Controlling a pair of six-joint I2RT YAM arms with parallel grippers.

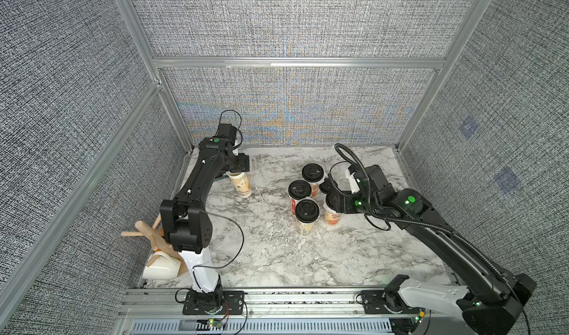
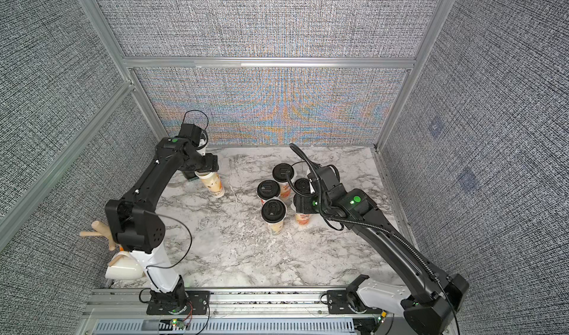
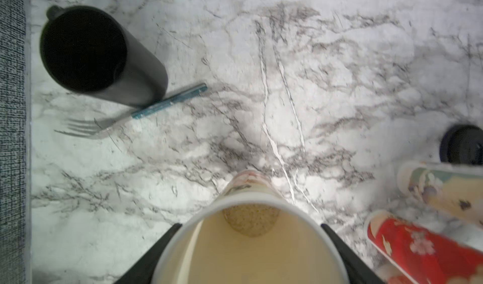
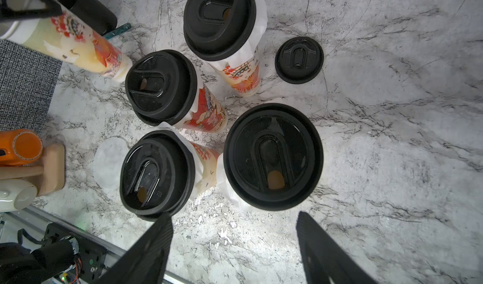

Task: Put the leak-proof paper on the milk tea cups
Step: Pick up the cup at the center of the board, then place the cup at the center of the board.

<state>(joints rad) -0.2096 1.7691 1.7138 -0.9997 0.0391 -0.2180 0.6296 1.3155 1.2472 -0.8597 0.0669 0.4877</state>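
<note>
In both top views I see the marble table (image 1: 277,256) bright from lights above, with soft shadows, and the woven back wall (image 1: 292,118) shows false rainbow ripples. My left wrist view is blurry: the open cup (image 3: 248,256) up close is fuzzy and the black mug (image 3: 86,50) looks smeared. My right wrist view is sharper, with shine on the black lids (image 4: 273,157) and bent edges.
</note>
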